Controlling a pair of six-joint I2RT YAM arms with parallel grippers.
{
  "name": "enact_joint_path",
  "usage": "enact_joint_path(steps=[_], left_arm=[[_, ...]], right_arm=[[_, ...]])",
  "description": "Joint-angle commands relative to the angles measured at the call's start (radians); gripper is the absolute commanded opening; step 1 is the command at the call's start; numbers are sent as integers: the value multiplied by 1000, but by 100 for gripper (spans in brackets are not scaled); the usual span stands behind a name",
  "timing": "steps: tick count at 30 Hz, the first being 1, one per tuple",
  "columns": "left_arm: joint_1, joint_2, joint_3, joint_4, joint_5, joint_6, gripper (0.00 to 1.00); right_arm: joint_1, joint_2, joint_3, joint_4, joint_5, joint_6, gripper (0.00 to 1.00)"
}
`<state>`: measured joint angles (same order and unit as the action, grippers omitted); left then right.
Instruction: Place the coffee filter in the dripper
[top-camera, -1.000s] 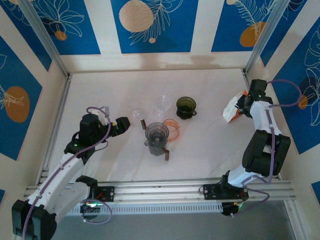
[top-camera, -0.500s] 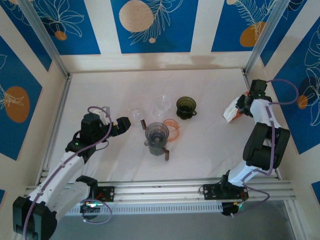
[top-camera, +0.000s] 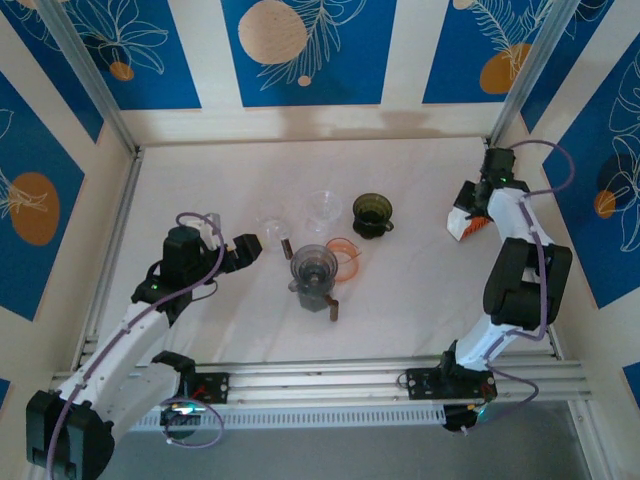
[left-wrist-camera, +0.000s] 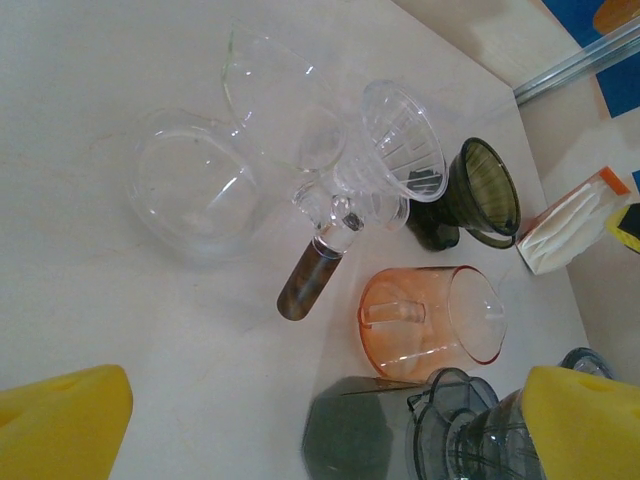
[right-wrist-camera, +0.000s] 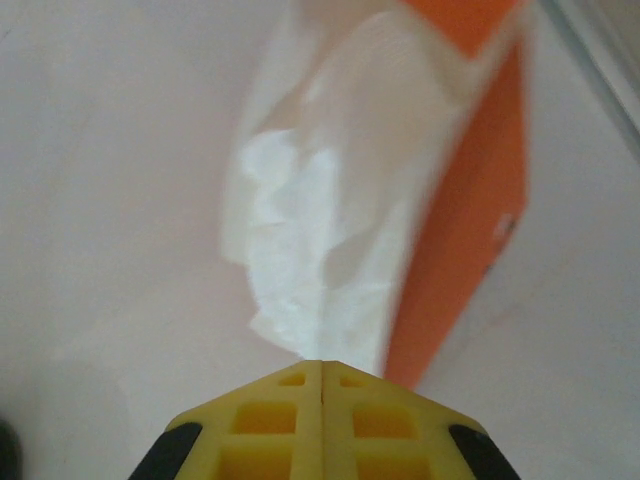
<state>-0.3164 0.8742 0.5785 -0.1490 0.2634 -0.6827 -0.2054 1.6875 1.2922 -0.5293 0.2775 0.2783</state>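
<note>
Right jaws pressed together, pinching the coffee filter (right-wrist-camera: 320, 200) by its lower edge, at one orange box (right-wrist-camera: 462, 250) well right of one dark dripper (top-camera: 372, 214). Left jaws spread, left of the dripper. One orange cup (top-camera: 343, 253) near it.

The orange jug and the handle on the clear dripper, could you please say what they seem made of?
Orange jug: likely translucent plastic or tinted glass, glossy; the table shows through it. Handle: seemingly wood, brown with a dark streaky grain, satin sheen.
</note>
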Motion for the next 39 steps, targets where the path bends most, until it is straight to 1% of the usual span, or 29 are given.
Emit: enact_joint_path(steps=[1,5,9,10,11,13,15,18,22,26,29,32,39], left_arm=[[-4,2,6,14,20,-2,100],[-4,2,8,9,20,0,100],[-4,3,12,8,25,-2,100],[-4,3,13,7,25,-2,100],[-4,3,15,8,26,-4,100],[-4,5,16,9,27,-6,100],[-4,6,18,12,30,-8,100],[-4,10,16,15,34,-11,100],[-4,12,14,17,37,-9,100],[-4,14,12,20,39,-11,100],[-4,14,12,19,39,-9,100],[-4,15,12,18,36,-8,100],[-4,35,14,20,31,-7,100]], right_arm=[[41,19,44,-33,5,-78,0],[79,27,57,-27,-40,-122,0],[92,20,62,-31,-41,-117,0],[93,10,59,-28,-43,-110,2],[93,-3,52,-24,-40,-98,4],[86,-28,39,-19,-27,-66,12],[59,-47,25,-21,-17,-22,22],[3,-57,19,-42,-9,35,32],[-71,-77,6,-43,-15,90,39],[-136,-60,26,-48,-45,113,41],[-164,-26,59,-50,-79,102,43],[-178,-14,71,-27,-109,90,46],[-194,47,127,-35,-121,83,45]])
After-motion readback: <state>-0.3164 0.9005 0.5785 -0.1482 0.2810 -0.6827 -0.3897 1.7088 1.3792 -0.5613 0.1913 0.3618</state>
